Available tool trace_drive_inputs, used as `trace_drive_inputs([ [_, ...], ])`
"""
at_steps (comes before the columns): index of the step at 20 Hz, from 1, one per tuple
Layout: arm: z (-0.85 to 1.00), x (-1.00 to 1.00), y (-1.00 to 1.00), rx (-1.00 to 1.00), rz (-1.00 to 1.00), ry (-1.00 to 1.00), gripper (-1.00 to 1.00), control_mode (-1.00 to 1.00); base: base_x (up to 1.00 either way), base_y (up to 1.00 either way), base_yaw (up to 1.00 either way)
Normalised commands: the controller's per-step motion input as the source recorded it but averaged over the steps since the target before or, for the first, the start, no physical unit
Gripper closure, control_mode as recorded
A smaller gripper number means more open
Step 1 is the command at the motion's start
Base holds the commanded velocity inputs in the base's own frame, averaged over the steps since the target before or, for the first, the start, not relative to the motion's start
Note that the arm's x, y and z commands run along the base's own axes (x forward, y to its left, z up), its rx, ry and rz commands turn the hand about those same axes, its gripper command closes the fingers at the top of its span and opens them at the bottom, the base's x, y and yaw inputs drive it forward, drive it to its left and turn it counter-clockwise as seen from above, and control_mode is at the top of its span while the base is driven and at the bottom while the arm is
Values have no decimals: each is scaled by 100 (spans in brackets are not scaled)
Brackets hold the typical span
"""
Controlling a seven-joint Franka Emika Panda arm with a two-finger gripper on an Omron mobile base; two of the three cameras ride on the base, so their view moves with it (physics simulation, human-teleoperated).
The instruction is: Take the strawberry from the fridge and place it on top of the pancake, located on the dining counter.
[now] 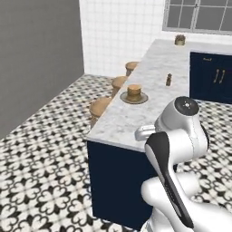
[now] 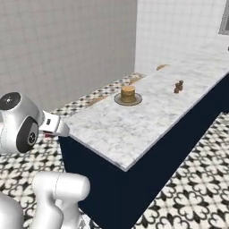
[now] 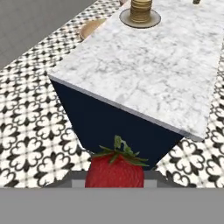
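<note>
We've got the strawberry (image 3: 114,169) gripped in our tool (image 3: 114,181), hanging just short of the near end of the marble surface (image 3: 144,70), while the pancake (image 3: 141,9) sits on its grey plate (image 3: 140,20) well up the surface, wooden stools (image 1: 101,107) alongside.

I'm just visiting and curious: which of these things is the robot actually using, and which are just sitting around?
Part of the job:
- strawberry, held in the gripper
- pancake on its plate
- dining counter

Just lying about:
- small brown shaker
- wooden stools
- brown item near the window
</note>
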Motion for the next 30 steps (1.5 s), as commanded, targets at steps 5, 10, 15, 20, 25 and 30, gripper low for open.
trace_drive_inputs([
  [5, 0, 0, 0, 0, 0, 0, 100, 100, 9, 100, -41],
  [10, 0, 0, 0, 0, 0, 0, 100, 100, 27, 100, -40],
  [15, 0, 0, 0, 0, 0, 0, 100, 100, 33, 100, -38],
  [20, 0, 0, 0, 0, 0, 0, 100, 100, 36, 100, -45],
  [25, 0, 0, 0, 0, 0, 0, 100, 100, 37, 100, -51],
  [30, 0, 0, 0, 0, 0, 0, 100, 100, 48, 67, -49],
])
